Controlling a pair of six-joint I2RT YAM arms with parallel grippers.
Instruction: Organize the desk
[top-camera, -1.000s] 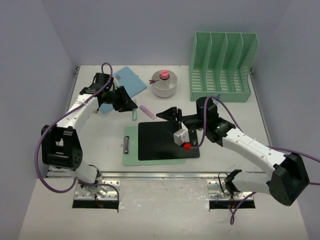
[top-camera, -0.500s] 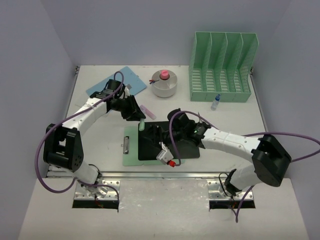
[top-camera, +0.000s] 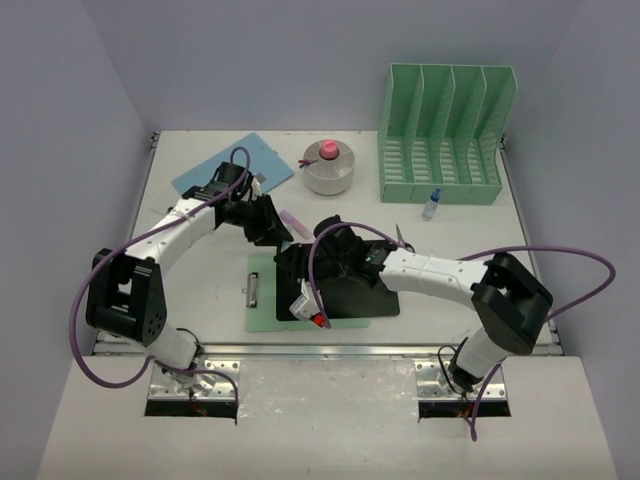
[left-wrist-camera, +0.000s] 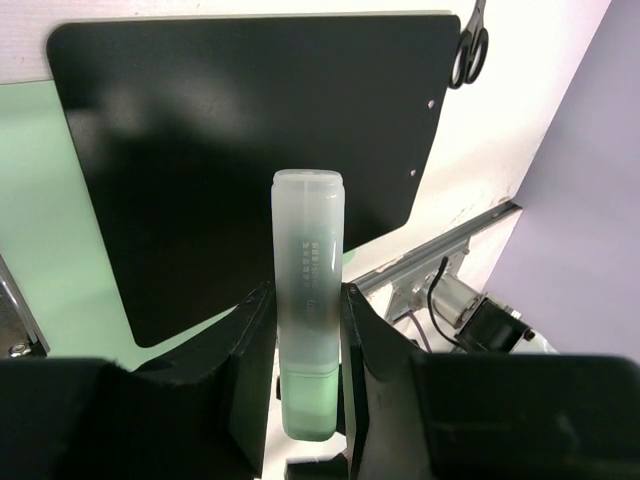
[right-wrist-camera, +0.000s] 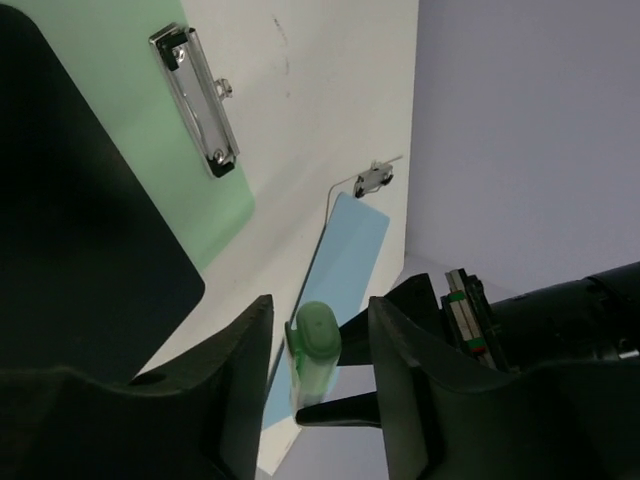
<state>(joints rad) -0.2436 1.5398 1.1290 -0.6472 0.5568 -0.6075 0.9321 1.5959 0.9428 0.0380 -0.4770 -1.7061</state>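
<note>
The off-white desk (top-camera: 200, 270) carries a black clipboard (top-camera: 350, 292) lying on a mint-green clipboard (top-camera: 262, 300). My left gripper (top-camera: 277, 233) hangs over the clipboards' far left corner, shut on a pale green highlighter (left-wrist-camera: 308, 260) that stands between its jaws (left-wrist-camera: 308, 330). My right gripper (top-camera: 292, 260) has reached left over the black clipboard and faces the left gripper. In the right wrist view it (right-wrist-camera: 320, 310) is open, with the highlighter's green cap (right-wrist-camera: 318, 345) in the gap between its jaws, touching neither. The highlighter is mostly hidden in the top view.
A pink highlighter (top-camera: 291, 218) lies just behind the grippers. A blue folder (top-camera: 235, 165) lies at the back left. A white round pot (top-camera: 328, 172) with a pink top is at the back centre, a mint file rack (top-camera: 445, 130) at the back right, with a small bottle (top-camera: 431, 204) before it. Scissors (left-wrist-camera: 470, 45) lie by the black clipboard.
My right gripper has swung left across the black clipboard to meet the left gripper. My left gripper has carried the green highlighter forward to the clipboards' corner.
</note>
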